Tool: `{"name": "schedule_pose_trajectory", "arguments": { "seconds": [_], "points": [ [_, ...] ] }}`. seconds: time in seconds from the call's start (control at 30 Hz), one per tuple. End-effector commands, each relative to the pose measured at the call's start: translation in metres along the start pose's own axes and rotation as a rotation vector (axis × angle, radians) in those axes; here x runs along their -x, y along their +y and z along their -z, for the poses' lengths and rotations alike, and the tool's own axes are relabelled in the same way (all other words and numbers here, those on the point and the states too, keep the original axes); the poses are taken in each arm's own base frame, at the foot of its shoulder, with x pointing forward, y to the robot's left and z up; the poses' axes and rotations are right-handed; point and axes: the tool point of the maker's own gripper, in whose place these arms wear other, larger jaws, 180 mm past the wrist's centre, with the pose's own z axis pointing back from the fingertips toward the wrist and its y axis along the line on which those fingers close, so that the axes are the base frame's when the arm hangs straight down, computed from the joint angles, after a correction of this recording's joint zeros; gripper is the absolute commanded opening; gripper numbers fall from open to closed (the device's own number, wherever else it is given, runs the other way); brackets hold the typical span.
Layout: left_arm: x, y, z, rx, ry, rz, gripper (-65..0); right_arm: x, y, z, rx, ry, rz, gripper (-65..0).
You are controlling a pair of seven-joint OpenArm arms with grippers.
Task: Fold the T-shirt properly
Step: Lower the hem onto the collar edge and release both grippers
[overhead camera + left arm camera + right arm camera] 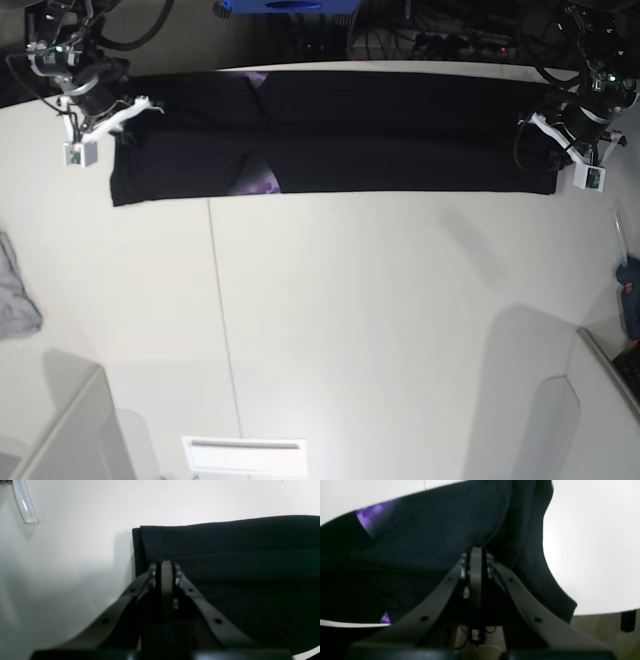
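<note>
The left gripper (163, 566) and right gripper (476, 555) are each clamped shut on an end of the T-shirt (380, 130), a long band along the tabletop's (380, 320) far edge; move both together, keeping the cloth taut.

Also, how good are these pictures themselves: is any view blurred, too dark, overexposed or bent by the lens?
Left wrist view: soft focus, the T-shirt nearly featureless black, the table bright with a grey shadow. Right wrist view: blurred too, the white surface at the right overexposed, the purple print smeared. Base view: the sharpest, table edges curved by the wide lens, glare on the table near the bottom.
</note>
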Motion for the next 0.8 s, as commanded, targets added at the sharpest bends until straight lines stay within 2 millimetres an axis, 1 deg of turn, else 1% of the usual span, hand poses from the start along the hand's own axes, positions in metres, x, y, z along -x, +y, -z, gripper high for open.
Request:
{"name": "schedule_pose_trajectory", "arguments": {
  "seconds": [0.0, 0.1, 0.3, 0.4, 0.5, 0.53, 0.6, 0.63, 0.7, 0.77],
  "points": [
    [-0.005, 0.003, -0.005, -0.007, -0.017, 0.025, -65.0, -0.005, -0.002, -0.001, 0.002, -0.023, -0.002, -65.0],
    [-0.003, 0.003, -0.005, -0.005, -0.009, 0.024, -65.0, -0.004, -0.005, -0.001, 0.009, -0.019, 0.005, -65.0],
    [0.005, 0.005, -0.007, -0.01, 0.008, 0.02, -65.0, -0.003, -0.005, -0.001, 0.009, -0.018, 0.005, -65.0],
    [0.005, 0.007, -0.008, -0.021, 0.011, 0.029, -65.0, -0.001, -0.005, -0.001, 0.01, -0.013, 0.007, -64.5],
    [0.012, 0.013, -0.008, -0.062, 0.046, 0.064, -65.0, 0.0, -0.005, -0.001, 0.01, -0.01, 0.008, -48.6],
    [0.014, 0.016, -0.008, -0.076, 0.058, 0.076, -62.7, 0.0, -0.006, -0.001, 0.012, -0.011, 0.008, -44.7],
    [0.014, 0.019, -0.008, -0.095, 0.067, 0.091, -53.8, -0.001, -0.006, -0.001, 0.012, -0.017, 0.01, -38.0],
    [0.015, 0.02, -0.008, -0.097, 0.068, 0.092, -49.0, 0.0, -0.006, -0.002, 0.014, -0.016, 0.01, -36.6],
    [0.014, 0.02, -0.009, -0.098, 0.067, 0.094, -39.5, -0.002, -0.012, -0.006, 0.029, -0.035, 0.02, -36.6],
    [0.01, 0.019, -0.011, -0.098, 0.057, 0.102, -28.6, -0.004, -0.015, -0.007, 0.044, -0.068, 0.05, -36.5]
  ]
}}
